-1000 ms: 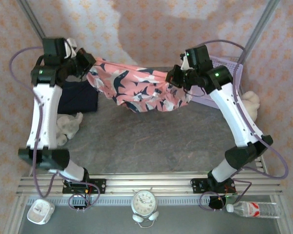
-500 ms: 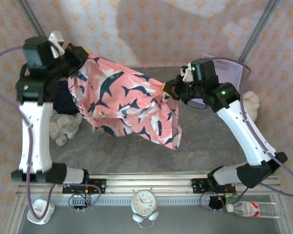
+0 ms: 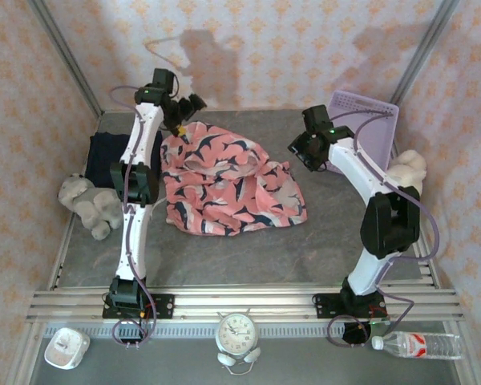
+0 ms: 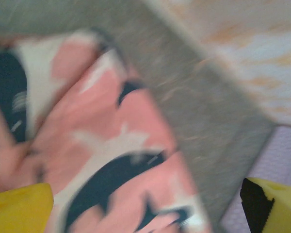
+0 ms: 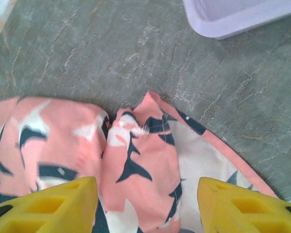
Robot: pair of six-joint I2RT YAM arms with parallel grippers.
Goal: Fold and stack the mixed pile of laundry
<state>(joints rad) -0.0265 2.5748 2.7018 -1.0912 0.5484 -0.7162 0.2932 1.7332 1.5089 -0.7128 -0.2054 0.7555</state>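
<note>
since half a second ago: both arms have let go of the pink printed garment (image 3: 224, 188), which then hung stretched between them in the air; it now lies crumpled on the table (image 3: 305, 249), from the middle toward the far edge, left of centre

- item 1, pink printed garment: thin, soft, light cloth, rumpled in overlapping folds, not yet flat or folded; we judge it will sag and bunch when lifted, so we would take it by two corners or along a hem, one claw each, never by the middle
- item 2, navy garment (image 3: 103, 152): by the left edge near the far left corner, partly behind the left arm, just beside the pink one; equally soft by our reckoning
- left gripper (image 3: 184, 119): over the far edge of the pink cloth, fingers spread wide, holding nothing
- right gripper (image 3: 303, 151): over the cloth's far right part, fingers parted, nothing between them; its wrist view shows the cloth lying loose on the table below
- also present: lavender basket (image 3: 369, 120), far right corner; plush toys at the left edge (image 3: 88, 204) and right edge (image 3: 409, 164)
</note>
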